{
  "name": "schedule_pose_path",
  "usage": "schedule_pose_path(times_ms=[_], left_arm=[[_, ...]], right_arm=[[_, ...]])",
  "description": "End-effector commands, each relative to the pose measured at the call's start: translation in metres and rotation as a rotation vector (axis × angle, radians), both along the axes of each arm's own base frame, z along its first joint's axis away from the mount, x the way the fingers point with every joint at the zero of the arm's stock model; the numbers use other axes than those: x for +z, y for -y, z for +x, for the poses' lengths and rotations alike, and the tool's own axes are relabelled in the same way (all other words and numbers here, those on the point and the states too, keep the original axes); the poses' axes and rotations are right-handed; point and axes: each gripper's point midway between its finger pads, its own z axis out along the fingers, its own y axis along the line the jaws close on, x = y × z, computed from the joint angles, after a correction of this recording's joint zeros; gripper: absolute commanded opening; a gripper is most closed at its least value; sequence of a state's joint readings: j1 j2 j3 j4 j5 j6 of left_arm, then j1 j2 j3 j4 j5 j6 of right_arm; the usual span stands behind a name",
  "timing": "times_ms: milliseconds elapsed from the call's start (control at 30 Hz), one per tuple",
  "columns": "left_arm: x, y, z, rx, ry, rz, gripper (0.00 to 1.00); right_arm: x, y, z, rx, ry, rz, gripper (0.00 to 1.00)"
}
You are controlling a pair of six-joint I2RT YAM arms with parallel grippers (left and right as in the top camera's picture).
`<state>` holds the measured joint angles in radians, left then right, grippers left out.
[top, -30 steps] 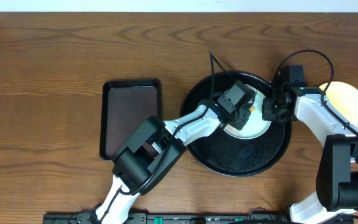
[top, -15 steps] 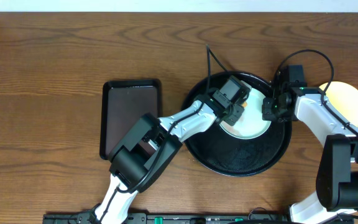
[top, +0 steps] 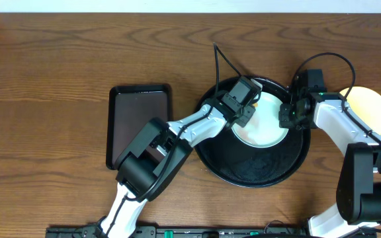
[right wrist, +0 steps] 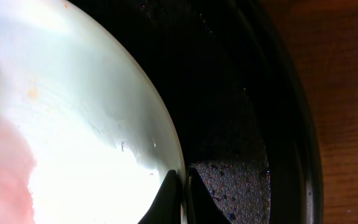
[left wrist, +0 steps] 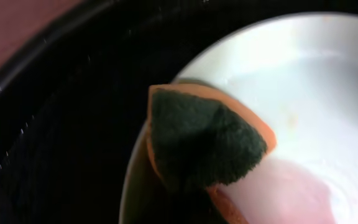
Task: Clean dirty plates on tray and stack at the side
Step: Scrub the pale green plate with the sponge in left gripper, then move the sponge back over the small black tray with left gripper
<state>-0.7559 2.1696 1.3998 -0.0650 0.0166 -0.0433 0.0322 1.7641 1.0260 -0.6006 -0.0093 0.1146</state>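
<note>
The left gripper (top: 247, 114) is pinching an orange-and-green sponge (left wrist: 204, 143) and resting it on the far-left rim of the pale plate (top: 266, 129), which is lying in the round black tray's (top: 243, 168) far half. The right gripper (right wrist: 184, 193) is clamping on that plate's right rim, so the faint orange speck (left wrist: 286, 113) is sitting inward of the sponge, toward the right arm.
</note>
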Motion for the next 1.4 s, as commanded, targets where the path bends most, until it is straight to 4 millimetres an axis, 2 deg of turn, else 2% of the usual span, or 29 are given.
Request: schedule_pose_path(times_ms=[0,167,400,500,633,767,867,900,967,1067,1133,1200,1233,1367], left_arm=[[-0.056,-0.037,0.005,0.055,-0.028,0.123,0.08],[-0.045,-0.001,-0.004,-0.037,-0.046,-0.023,0.08],[-0.033,0.020,-0.005,-0.018,-0.037,-0.098,0.09],[-0.018,0.035,-0.010,-0.041,-0.067,-0.171,0.08],[0.027,0.046,-0.009,-0.039,-0.049,-0.266,0.08],[0.104,0.048,-0.007,-0.050,0.037,-0.362,0.09],[0.162,0.043,-0.017,-0.062,0.076,-0.425,0.08],[0.180,0.036,-0.022,-0.060,0.083,-0.434,0.09],[0.203,0.021,-0.033,-0.053,0.077,-0.427,0.08],[0.216,-0.014,-0.049,-0.005,0.029,-0.362,0.08],[0.211,-0.048,-0.055,0.068,-0.005,-0.273,0.08],[0.198,-0.090,-0.058,0.175,-0.035,-0.143,0.08],[0.186,-0.126,-0.059,0.276,-0.070,-0.039,0.08],[0.156,-0.210,-0.060,0.524,-0.152,0.163,0.09]], right_arm=[[0.008,-0.002,0.002,0.004,0.028,-0.004,0.01],[0.008,-0.002,0.002,0.004,0.029,-0.004,0.01],[0.008,-0.002,0.002,0.004,0.030,-0.004,0.01],[0.008,-0.002,0.002,0.004,0.030,-0.004,0.01],[0.008,-0.002,0.002,0.004,0.030,-0.003,0.01],[0.008,-0.002,0.002,0.004,0.030,-0.003,0.01],[0.008,-0.002,0.002,0.004,0.030,-0.003,0.01],[0.008,-0.002,0.002,0.004,0.030,-0.003,0.01],[0.008,-0.002,0.002,0.005,0.029,-0.003,0.01],[0.008,-0.002,0.002,0.005,0.030,-0.003,0.01],[0.008,-0.002,0.002,0.005,0.030,-0.003,0.01],[0.008,-0.002,0.002,0.007,0.030,-0.003,0.01],[0.008,-0.002,0.002,0.007,0.030,-0.003,0.01],[0.008,-0.004,0.002,0.010,0.029,0.004,0.01]])
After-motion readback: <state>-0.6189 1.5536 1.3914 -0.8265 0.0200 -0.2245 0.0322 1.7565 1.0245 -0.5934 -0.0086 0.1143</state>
